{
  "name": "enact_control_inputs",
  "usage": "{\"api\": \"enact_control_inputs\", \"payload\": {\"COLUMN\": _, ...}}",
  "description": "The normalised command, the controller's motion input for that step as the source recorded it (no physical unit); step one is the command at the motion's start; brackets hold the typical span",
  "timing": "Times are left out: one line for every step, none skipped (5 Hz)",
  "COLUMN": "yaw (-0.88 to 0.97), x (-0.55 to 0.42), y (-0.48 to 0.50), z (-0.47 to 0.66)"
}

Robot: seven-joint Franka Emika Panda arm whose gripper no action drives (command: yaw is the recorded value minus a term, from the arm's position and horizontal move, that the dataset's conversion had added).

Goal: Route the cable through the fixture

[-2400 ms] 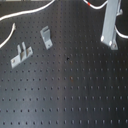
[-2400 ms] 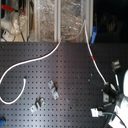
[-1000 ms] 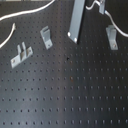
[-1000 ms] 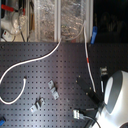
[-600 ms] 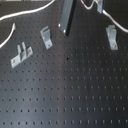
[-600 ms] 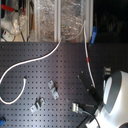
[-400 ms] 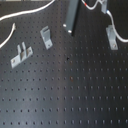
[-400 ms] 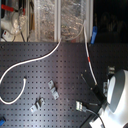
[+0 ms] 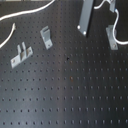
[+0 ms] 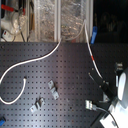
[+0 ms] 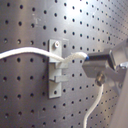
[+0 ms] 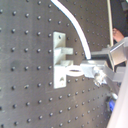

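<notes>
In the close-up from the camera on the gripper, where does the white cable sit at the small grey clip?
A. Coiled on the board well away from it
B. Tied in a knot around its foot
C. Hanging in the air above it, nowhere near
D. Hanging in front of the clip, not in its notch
D: in the first wrist view the cable comes in from one side and hangs in front of the fixture, where the gripper holds it just past the clip.

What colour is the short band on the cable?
Red; the band on the white cable shows best in the second exterior view.
</notes>
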Motion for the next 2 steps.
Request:
{"api": "enact_control_inputs", "payload": {"yaw": -0.1, "x": 0.252, "y": -0.389, "z": 0.03}}
{"api": "enact_control_inputs", "payload": {"yaw": -0.19, "x": 0.052, "y": -0.227, "z": 0.26}}
